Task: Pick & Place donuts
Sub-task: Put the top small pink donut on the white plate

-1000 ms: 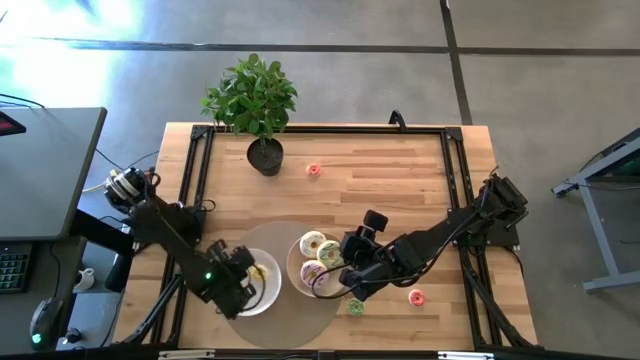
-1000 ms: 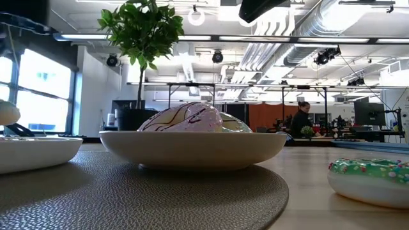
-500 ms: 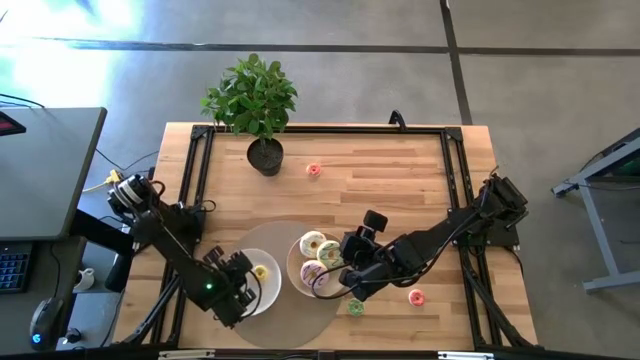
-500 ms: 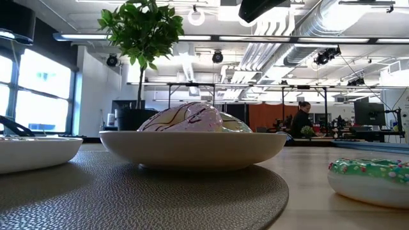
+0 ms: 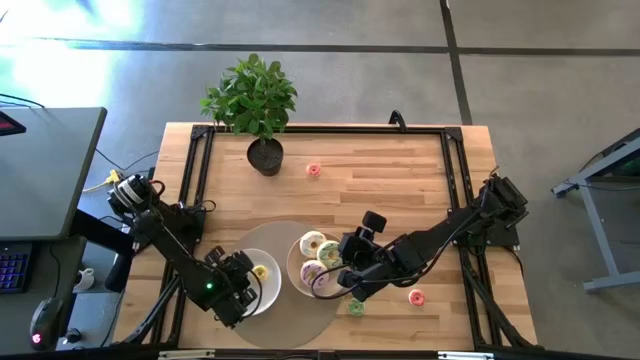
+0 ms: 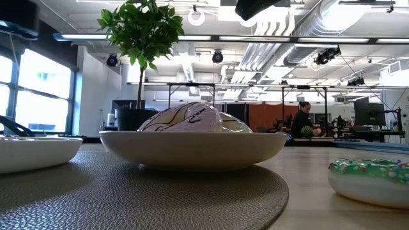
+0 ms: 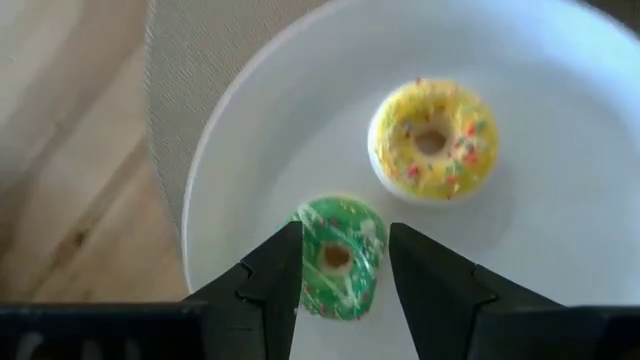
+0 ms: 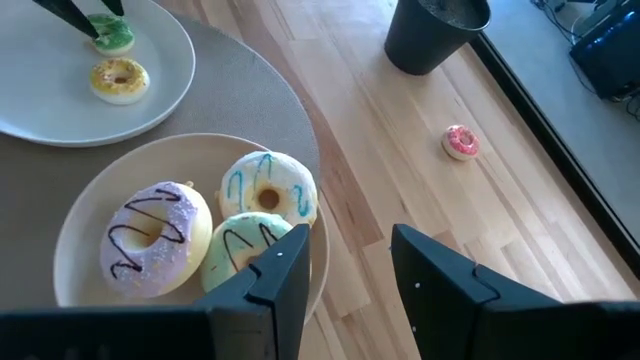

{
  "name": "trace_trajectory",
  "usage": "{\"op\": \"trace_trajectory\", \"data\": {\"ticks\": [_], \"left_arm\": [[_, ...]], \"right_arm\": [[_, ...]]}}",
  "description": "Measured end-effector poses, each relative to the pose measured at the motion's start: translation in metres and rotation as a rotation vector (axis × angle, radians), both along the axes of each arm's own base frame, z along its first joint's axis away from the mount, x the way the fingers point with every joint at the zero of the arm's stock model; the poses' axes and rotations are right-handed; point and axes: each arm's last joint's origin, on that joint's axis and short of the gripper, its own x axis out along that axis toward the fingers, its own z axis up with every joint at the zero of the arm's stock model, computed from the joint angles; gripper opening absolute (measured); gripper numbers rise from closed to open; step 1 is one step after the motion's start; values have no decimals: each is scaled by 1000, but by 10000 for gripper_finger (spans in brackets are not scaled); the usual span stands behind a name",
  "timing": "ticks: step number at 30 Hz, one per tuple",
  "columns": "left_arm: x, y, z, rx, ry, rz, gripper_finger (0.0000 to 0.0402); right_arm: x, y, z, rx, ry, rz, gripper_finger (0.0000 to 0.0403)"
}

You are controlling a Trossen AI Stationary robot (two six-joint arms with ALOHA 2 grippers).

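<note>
My left gripper (image 7: 345, 245) is open low over the left white plate (image 7: 560, 230). Its fingers stand on either side of a tiny green donut (image 7: 337, 262) that lies flat on the plate; I cannot tell whether they touch it. A tiny yellow donut (image 7: 433, 140) lies beside it and also shows in the high view (image 5: 262, 271). My right gripper (image 8: 350, 245) is open and empty above the right plate (image 8: 75, 230). That plate holds three larger donuts: pink-purple (image 8: 155, 235), cream (image 8: 268, 190) and pale green (image 8: 245, 250).
Both plates sit on a round grey mat (image 5: 250, 240). A potted plant (image 5: 265, 155) stands at the far left. A tiny pink donut (image 5: 313, 170) lies near it and another (image 5: 416, 296) near the front right. A green donut (image 5: 355, 307) lies by the mat's right edge.
My left gripper has drawn back a little toward the table's near left corner, uncovering more of the yellow donut. In the low view, a pale round thing that hung above the left plate's rim has dropped out of sight.
</note>
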Motion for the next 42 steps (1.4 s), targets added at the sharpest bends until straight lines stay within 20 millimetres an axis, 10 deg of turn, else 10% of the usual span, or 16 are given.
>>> {"op": "trace_trajectory", "data": {"ticks": [13,27,34,42], "left_arm": [[60,53,37,168,14,-38,149],[152,224,56,146,-183,-143,150],[159,283,67,150,-340,-197,150],[160,306,48,110,-299,-186,150]], "right_arm": [[-1,4,-2,100,51,50,139],[-29,50,-13,386,214,157,139],[-57,75,-33,397,306,-17,139],[-79,95,-42,367,293,-98,139]]}}
